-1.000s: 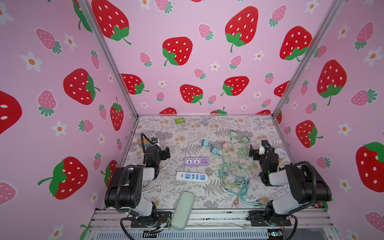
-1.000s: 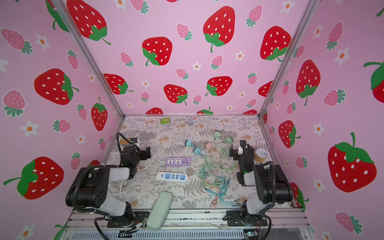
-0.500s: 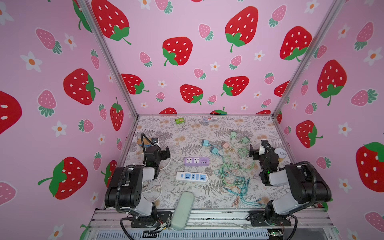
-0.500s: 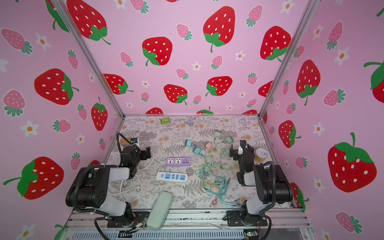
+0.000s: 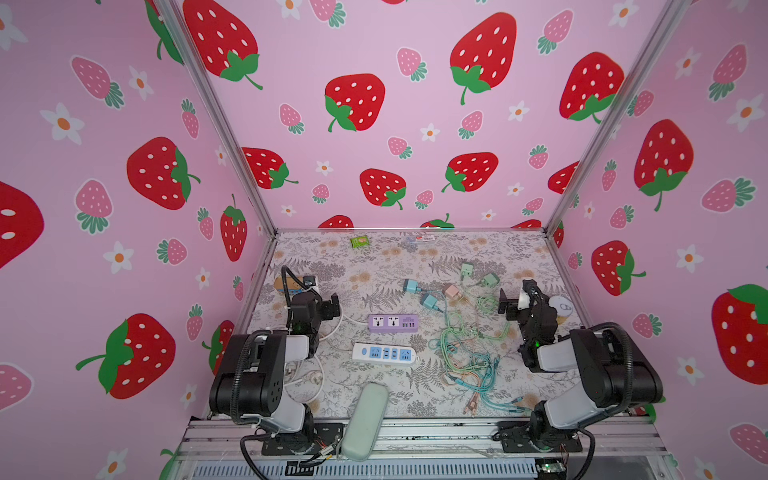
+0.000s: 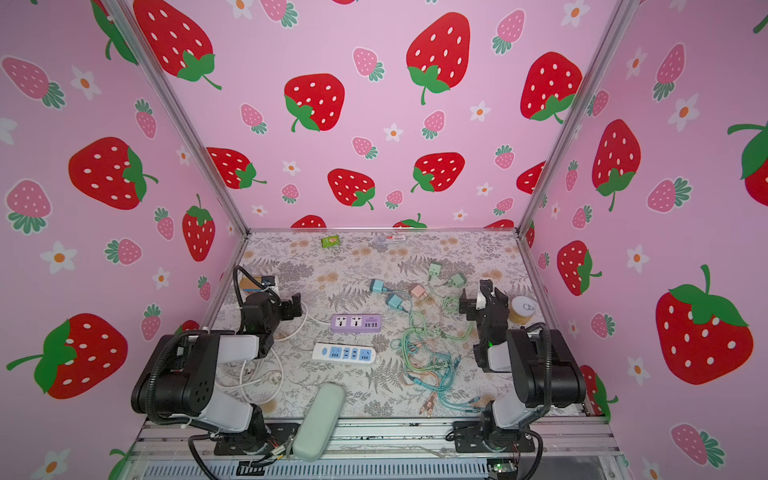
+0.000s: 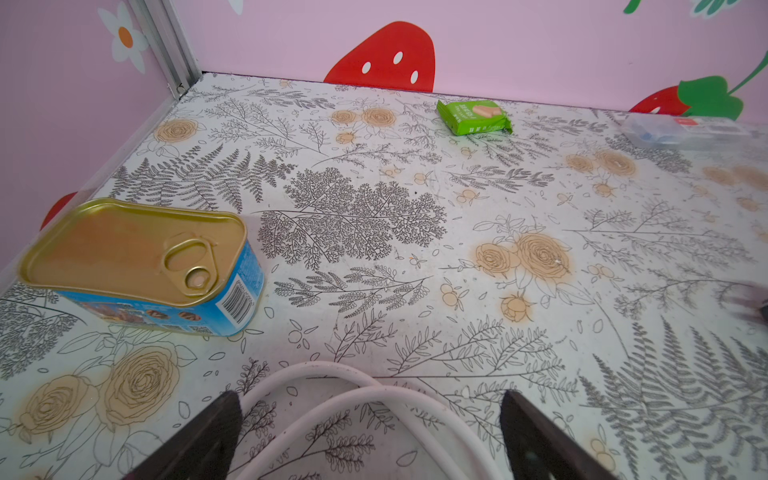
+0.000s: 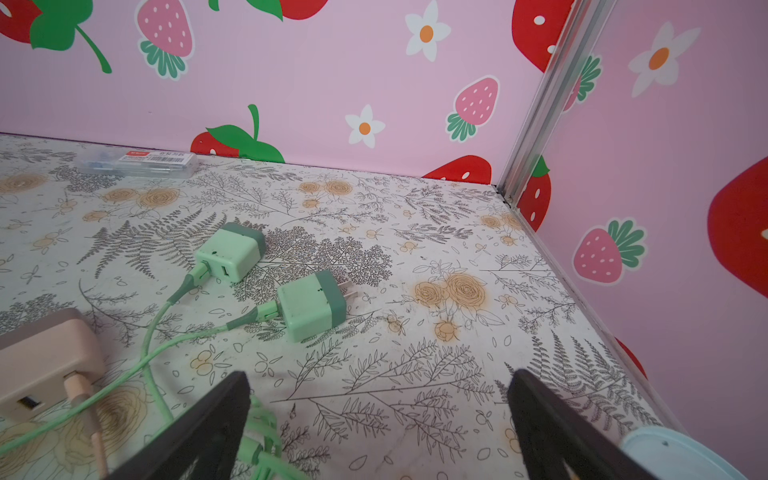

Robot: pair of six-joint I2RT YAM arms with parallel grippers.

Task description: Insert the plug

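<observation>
beside left wall point(image 7: 62, 124) | sealed tin point(image 7: 133, 249) | left gripper point(image 7: 370, 397) wide, empty | right gripper point(image 8: 380, 376) wide, empty

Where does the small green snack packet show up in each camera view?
In a top view: green packet near the back wall, left of centre.
In a top view: same place.
Left wrist: close to the back wall.
Right wrist: not in it.
Shared landmark: the clear case with a red label along the back wall, seen in all four views.
</observation>
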